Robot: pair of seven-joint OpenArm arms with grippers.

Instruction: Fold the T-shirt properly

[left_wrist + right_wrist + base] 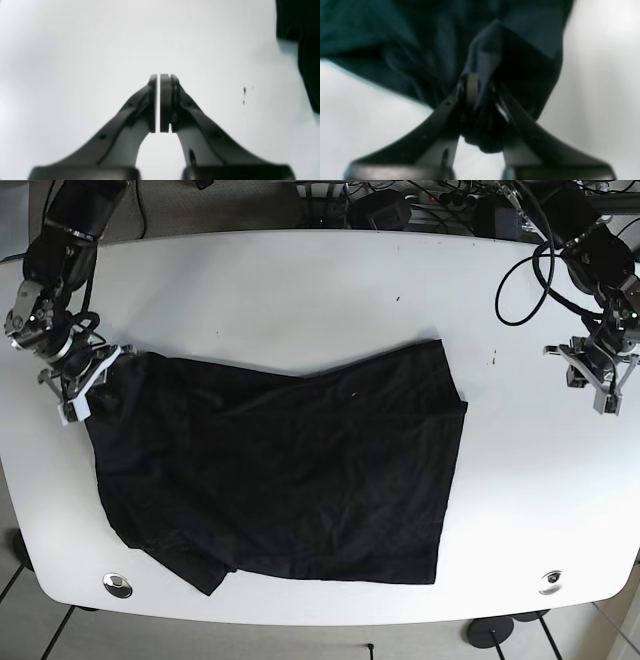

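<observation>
A: Which step is in hand?

B: A fold, I'd judge. The right end effector is pinching a bunched corner of the black cotton T-shirt, at the garment's upper corner on the base view's left side.

A: And the left end effector?

B: Its jaws are pressed almost together on nothing, over bare white surface, with the shirt's edge well off to one side.

A: Where does the shirt lie?

B: Spread across the middle of the surface, partly folded, a flap sticking out at the lower corner. Next, the other upper corner probably needs grasping with the left end effector.
</observation>
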